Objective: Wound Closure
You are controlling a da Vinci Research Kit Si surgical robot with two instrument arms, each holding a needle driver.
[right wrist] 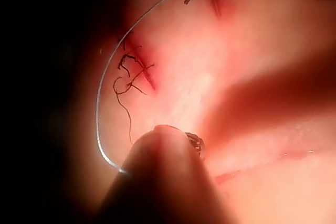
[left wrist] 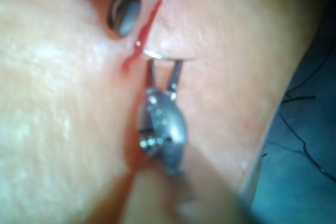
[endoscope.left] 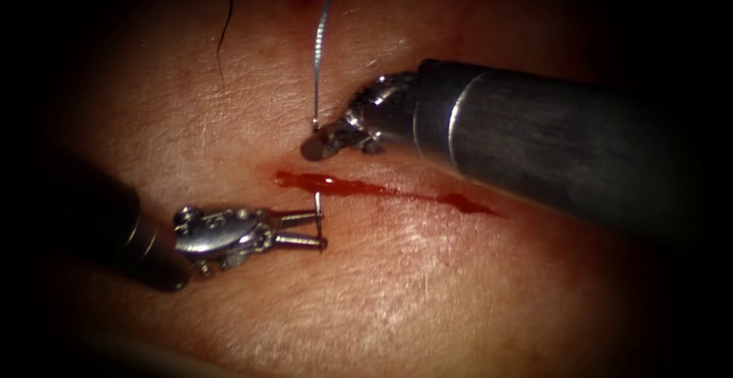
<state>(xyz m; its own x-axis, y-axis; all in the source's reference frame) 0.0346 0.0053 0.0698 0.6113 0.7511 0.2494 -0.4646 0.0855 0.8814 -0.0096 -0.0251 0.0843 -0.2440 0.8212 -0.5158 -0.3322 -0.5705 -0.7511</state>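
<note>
The right tool (endoscope.left: 324, 143) has its jaws closed on one end of the curved needle (endoscope.left: 319, 50), which passes through the tissue (endoscope.left: 427, 286) from above the cut (endoscope.left: 382, 191) near its left end. The left tool (endoscope.left: 309, 229), below the cut, has its jaws spread with nothing gripped; the needle's bright point lies at their tips. Red fluid (endoscope.left: 336, 184) is seen along the cut. Judged from this, needle placement is in hand, and careful aiming at the edge is called for.
</note>
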